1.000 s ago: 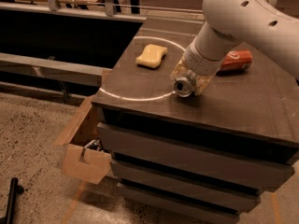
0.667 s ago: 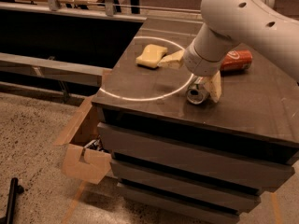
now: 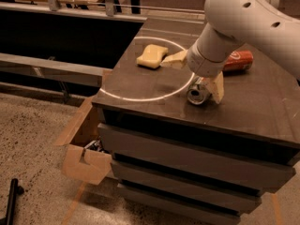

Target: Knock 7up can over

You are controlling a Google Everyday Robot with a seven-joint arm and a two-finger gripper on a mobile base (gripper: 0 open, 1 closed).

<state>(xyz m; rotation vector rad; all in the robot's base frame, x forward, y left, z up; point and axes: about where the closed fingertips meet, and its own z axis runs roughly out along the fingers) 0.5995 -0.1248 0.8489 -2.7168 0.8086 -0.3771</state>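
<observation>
The 7up can [image 3: 197,93] is small and silver. It lies on its side on the dark tabletop [image 3: 140,86], its shiny metal top facing the camera. My gripper [image 3: 191,80] hangs from the white arm just above it and is open, its pale fingers spread wide. One finger [image 3: 174,60] points left toward the sponge. The other finger [image 3: 217,86] rests against the can's right side. The can's green lettering is hidden.
An orange-red soda can [image 3: 237,61] lies on its side behind the arm. A yellow sponge [image 3: 151,56] sits at the back left inside a white circle [image 3: 123,97] marked on the top. An open cardboard box [image 3: 82,159] stands on the floor at the left.
The gripper has barely moved and its fingers have spread open. The can has shifted right and now lies by the right finger.
</observation>
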